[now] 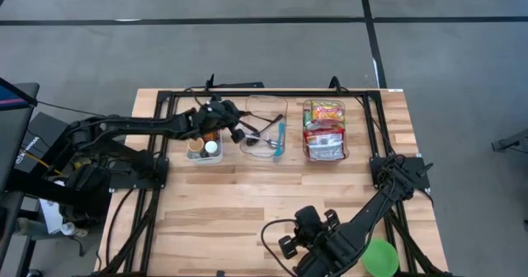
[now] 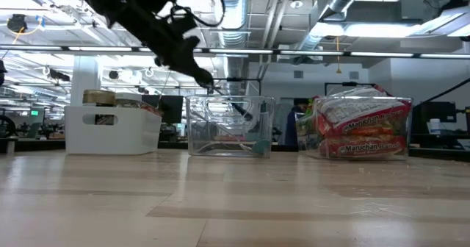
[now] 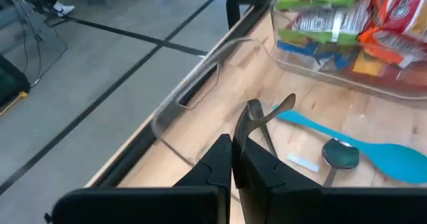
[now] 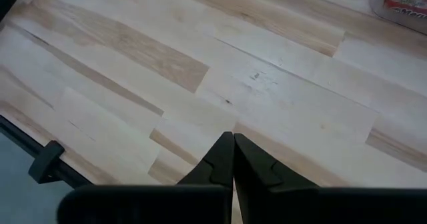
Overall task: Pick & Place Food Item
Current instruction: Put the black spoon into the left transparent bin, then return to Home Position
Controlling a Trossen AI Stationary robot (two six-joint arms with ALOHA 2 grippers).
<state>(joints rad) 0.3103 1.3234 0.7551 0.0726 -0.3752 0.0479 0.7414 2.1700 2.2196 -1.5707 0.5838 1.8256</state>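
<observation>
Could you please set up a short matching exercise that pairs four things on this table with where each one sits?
Things:
1. white bin
2. clear utensil bin
3. noodle packet bin
4. green bowl

Places:
A. at the near right corner of the table, beside the right arm
B. at the right end of the row of three bins
C. in the middle of the row, under the left gripper
D. at the left end of the row

Pairs: 1-D, 2-C, 3-B, 4-A
</observation>
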